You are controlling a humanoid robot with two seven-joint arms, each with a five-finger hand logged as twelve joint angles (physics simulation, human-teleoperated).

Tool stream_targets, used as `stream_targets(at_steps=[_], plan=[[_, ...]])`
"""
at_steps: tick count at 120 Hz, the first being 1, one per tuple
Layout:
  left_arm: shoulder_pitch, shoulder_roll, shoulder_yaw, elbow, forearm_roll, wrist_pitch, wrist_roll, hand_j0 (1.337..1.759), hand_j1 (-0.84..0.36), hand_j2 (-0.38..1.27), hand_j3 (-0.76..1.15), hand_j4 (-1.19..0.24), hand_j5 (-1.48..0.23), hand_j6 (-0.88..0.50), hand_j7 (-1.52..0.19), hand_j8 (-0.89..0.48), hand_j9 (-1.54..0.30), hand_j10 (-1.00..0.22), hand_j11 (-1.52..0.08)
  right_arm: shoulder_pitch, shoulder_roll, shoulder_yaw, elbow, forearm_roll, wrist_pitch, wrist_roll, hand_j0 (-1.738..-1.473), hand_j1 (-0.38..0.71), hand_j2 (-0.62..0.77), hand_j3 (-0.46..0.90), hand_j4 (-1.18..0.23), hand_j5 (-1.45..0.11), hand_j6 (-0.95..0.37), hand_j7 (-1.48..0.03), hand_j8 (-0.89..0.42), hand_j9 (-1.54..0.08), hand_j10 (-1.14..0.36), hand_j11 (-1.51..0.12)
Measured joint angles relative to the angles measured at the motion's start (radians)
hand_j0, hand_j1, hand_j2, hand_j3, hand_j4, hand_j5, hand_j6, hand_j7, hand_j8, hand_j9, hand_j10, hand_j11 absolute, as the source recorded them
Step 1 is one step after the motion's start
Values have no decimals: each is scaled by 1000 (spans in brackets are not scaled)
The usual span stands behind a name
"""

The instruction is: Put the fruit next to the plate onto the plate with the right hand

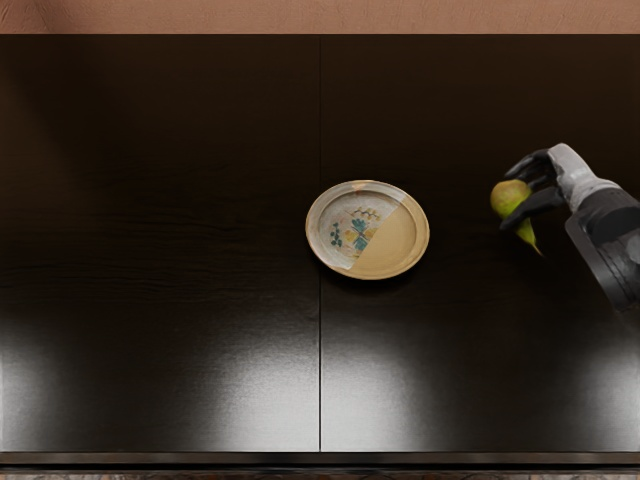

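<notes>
Pear [508,198] half hidden by fingers [536,204] of right hand [548,182], arm cropped

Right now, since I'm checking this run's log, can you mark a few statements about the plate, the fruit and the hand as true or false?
1. The fruit lies on the plate. False: it is to the right of the plate, apart from it.
2. The right hand has its fingers closed around the fruit. True.
3. Part of the plate carries a painted pattern. True.
4. The plate stands at the left edge of the table. False: it sits near the table's middle.
</notes>
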Motion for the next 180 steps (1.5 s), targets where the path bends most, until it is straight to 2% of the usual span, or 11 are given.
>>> stream_targets(at_steps=[21,49,53,80,87,118,123,134,147,161,180], plan=[[0,0,0,0,0,0,0,1658,349,1,0,-2,0,-3,0,-3,0,-2,0,68,55,3,-6,31,0,0,-1658,221,613,1,-770,-1008,-536,-998,-510,-1013,-798,-1030],[0,0,0,0,0,0,0,1658,349,1,0,-2,0,-3,0,-3,0,-2,0,97,145,31,-7,39,1,-1,-1658,251,662,1,-764,-1018,-504,-1001,-478,-1014,-762,-1035],[0,0,0,0,0,0,0,1658,349,1,0,-2,0,-3,0,-3,0,-2,0,100,161,34,-7,39,0,-1,-1658,251,632,0,-764,-1017,-503,-1001,-477,-1012,-756,-1030],[0,0,0,0,0,0,0,1658,349,1,0,-2,0,-3,0,-3,0,-2,0,105,274,51,-11,41,1,-2,-1658,253,636,1,-758,-1025,-497,-1000,-475,-1011,-754,-1025],[0,0,0,0,0,0,0,1658,349,1,0,-2,0,-3,0,-3,0,-2,0,100,303,53,-21,41,0,-1,-1658,238,584,1,-757,-1022,-504,-998,-480,-1009,-756,-1023],[0,0,0,0,0,0,0,1658,349,1,0,-2,0,-3,0,-3,0,-2,0,68,409,52,-77,39,0,-1,-1658,230,575,1,-737,-1013,-514,-980,-490,-1000,-760,-1014],[0,0,0,0,0,0,0,1658,349,1,0,-2,0,-3,0,-3,0,-2,0,64,414,49,-81,36,0,-1,-1658,211,512,0,-693,-948,-503,-920,-480,-938,-723,-951],[0,0,0,0,0,0,0,1658,349,1,0,-2,0,-3,0,-3,0,-2,0,63,402,31,-87,28,-1,0,-1658,14,326,0,-448,-612,-326,-594,-311,-606,-467,-614],[0,0,0,0,0,0,0,1658,349,1,0,-2,0,-3,0,-3,0,-2,0,78,377,45,-89,30,-1,1,-1658,-136,193,0,-264,-360,-192,-349,-183,-356,-275,-361],[0,0,0,0,0,0,0,1658,349,1,0,-2,0,-3,0,-3,0,-2,0,82,345,141,-89,45,10,1,-1658,-229,109,0,-149,-203,-109,-197,-104,-201,-155,-204],[0,0,0,0,0,0,0,1658,349,1,0,-2,0,-3,0,-3,0,-2,0,69,344,263,-67,106,140,1,-1658,-294,51,0,-68,-94,-50,-91,-48,-93,-72,-94]])
